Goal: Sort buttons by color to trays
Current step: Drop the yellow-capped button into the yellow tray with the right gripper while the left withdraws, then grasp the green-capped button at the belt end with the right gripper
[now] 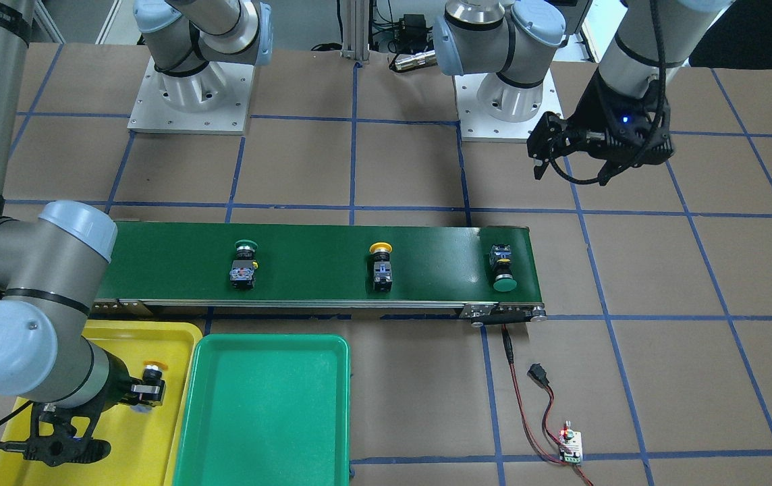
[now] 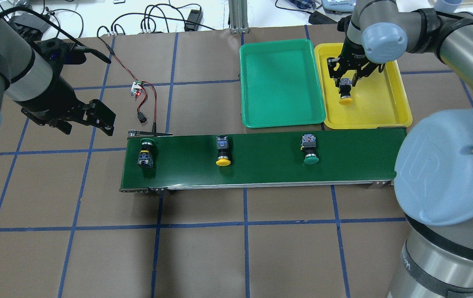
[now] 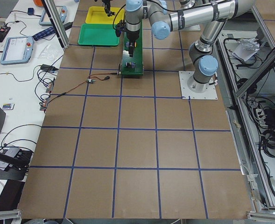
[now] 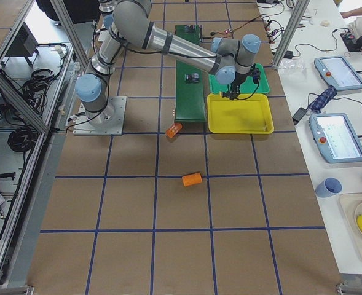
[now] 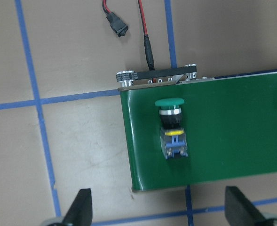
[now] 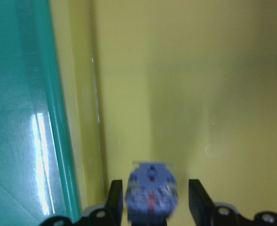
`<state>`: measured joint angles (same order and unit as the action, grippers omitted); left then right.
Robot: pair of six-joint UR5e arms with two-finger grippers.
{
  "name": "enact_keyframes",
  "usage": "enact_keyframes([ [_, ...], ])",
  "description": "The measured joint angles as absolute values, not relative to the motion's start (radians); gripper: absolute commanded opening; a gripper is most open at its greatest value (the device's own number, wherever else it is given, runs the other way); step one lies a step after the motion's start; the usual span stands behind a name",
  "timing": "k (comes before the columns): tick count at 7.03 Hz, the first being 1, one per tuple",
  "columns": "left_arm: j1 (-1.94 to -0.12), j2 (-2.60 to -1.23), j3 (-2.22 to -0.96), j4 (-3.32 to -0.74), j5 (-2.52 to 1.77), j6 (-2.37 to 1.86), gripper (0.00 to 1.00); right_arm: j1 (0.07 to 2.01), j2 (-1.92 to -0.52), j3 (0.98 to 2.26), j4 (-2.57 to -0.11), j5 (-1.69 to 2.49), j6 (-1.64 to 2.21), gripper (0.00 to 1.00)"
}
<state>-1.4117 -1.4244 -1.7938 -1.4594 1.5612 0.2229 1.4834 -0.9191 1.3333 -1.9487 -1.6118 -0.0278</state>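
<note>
Yellow-capped button in yellow tray, flanked loosely by right end effector

Robot lab: tape-gridded table, teach pendants

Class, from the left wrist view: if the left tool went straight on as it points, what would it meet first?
Probably the green-capped button lying at the conveyor belt's end; the open left tool frames it, though depth is unclear.
</note>
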Motion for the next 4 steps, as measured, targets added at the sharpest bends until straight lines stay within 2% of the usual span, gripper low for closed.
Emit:
enact_keyframes([
  [2, -1.426, -1.423, -1.768, -1.496, 1.602, 0.158, 1.00, 1.485, -0.915, 1.330, -1.955, -1.604, -0.029, 1.00],
  [4, -1.473, -1.446, -1.746, -1.486, 1.604, 0.146, 1.00, 1.488, -0.980, 1.367, -1.906, -1.603, -0.056, 1.00],
])
